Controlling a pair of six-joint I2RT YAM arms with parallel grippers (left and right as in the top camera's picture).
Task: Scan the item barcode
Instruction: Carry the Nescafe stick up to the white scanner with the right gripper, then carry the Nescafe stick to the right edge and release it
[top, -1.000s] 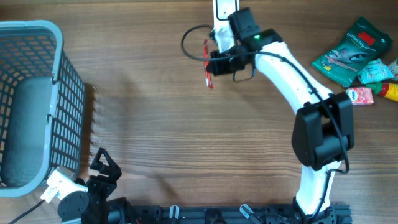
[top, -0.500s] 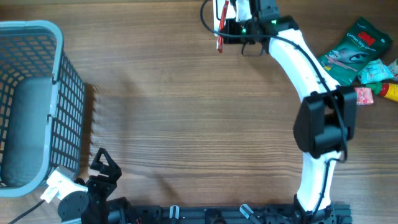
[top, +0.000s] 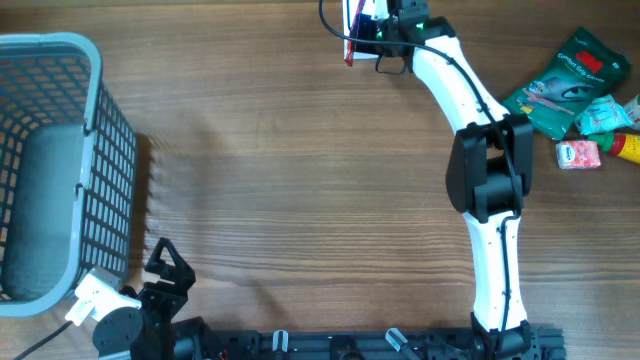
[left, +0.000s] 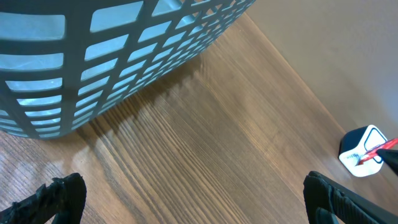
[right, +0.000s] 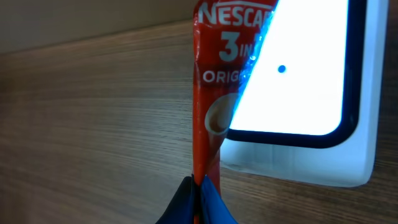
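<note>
the right tool (right: 196, 200) is pinched fully shut on the lower end of a red nescafe sachet (right: 211, 118), which rises straight up from between its blue-tipped fingers. the sachet's upper part crosses the left rim of the scanner (right: 364, 124) and overlaps its glowing white window; whether it touches the face i cannot tell. from above, tool, sachet and scanner sit together at the far edge of the counter (top: 300, 180), a little right of its middle, with the right arm stretched out long towards them.

the sachet's print is cut off at the top of the right wrist view and partly washed out by the window's glare, so which side carries the barcode i cannot tell. in the overhead view the scanner is clipped by the frame and mostly hidden under the tool.

the left tool (left: 199, 202) stands wide open with nothing in it, near the near left corner; only its dark fingertips show in its own view. just beside it is the grey basket (top: 100, 110) along the left edge. a black cable (top: 328, 28) loops just left of the scanner. at the right edge, well apart from the scanner, lie a green packet (top: 565, 80), a light blue packet (top: 605, 112) and a small pink-and-white packet (top: 578, 153).
</note>
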